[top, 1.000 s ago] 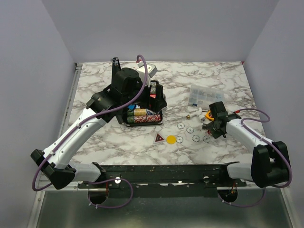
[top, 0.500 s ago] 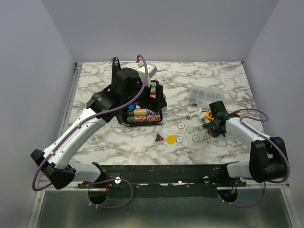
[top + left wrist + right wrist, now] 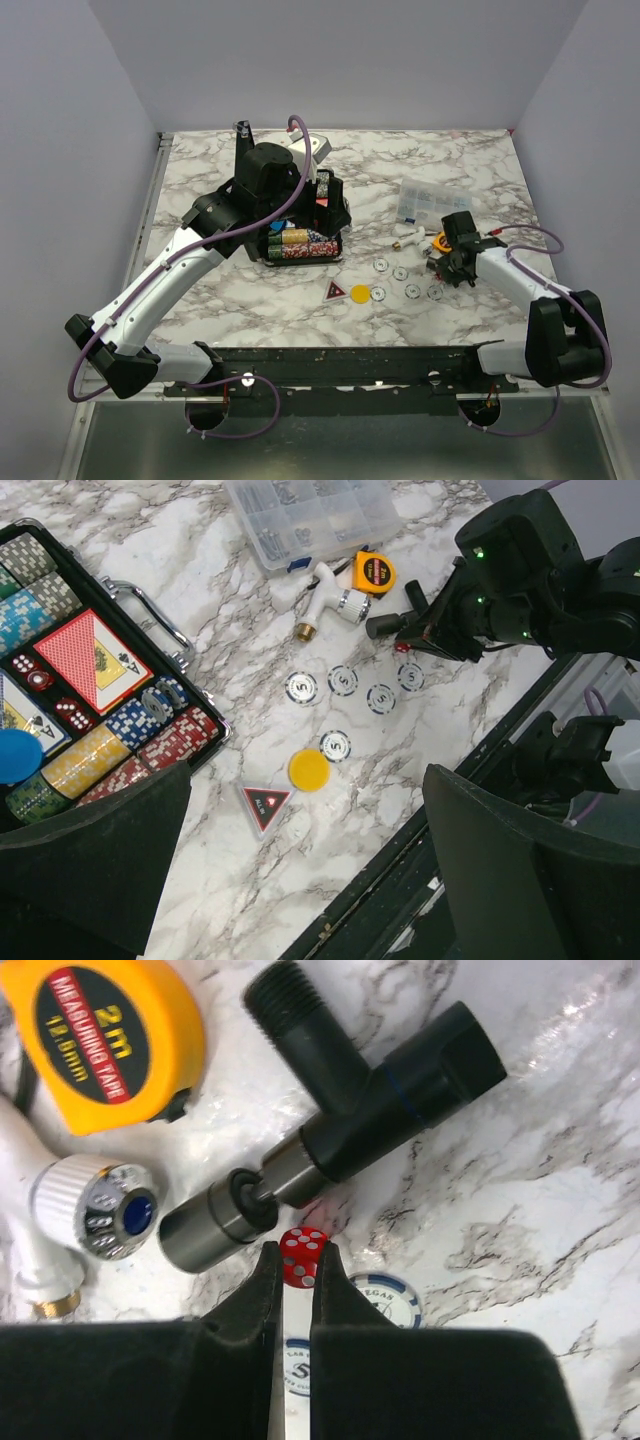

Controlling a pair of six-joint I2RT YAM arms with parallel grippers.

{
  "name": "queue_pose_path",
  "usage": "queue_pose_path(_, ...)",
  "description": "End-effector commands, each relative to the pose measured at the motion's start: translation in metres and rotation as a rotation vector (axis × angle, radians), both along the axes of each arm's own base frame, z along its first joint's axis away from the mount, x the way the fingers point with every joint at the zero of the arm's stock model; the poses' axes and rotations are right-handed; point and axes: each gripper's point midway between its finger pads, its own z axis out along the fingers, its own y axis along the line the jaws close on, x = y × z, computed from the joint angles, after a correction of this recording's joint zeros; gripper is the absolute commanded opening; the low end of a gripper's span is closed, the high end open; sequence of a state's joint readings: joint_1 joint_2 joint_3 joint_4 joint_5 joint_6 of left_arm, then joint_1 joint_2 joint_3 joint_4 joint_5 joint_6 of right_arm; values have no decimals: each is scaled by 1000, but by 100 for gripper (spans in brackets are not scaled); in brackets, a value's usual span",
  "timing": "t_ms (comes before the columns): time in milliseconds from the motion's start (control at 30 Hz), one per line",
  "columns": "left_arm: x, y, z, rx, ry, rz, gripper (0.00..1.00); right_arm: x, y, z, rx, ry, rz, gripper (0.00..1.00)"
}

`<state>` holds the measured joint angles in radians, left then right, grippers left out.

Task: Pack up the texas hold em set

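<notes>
Right claw (image 3: 296, 1263) has pinched shut on the red die (image 3: 303, 1250).

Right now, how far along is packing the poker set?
Done: chip rows and cards sit in the open case. In hand: the right gripper is shut on a red die. Left: five white chips, the yellow disc and the red triangle lie on the table.
</notes>
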<state>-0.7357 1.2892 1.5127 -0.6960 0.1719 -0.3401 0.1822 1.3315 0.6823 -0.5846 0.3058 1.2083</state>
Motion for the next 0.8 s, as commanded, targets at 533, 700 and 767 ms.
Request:
queue_pose_path(533, 31, 53, 27, -12, -84, 242, 99, 137, 266, 110, 229, -564, 1003, 1)
queue_pose_path(700, 33, 64, 36, -26, -103, 271, 99, 157, 326, 101, 292, -584, 1093, 1)
queue_pose_path(767, 32, 65, 37, -28, -104, 271, 99, 163, 345, 98, 297, -582, 1123, 1)
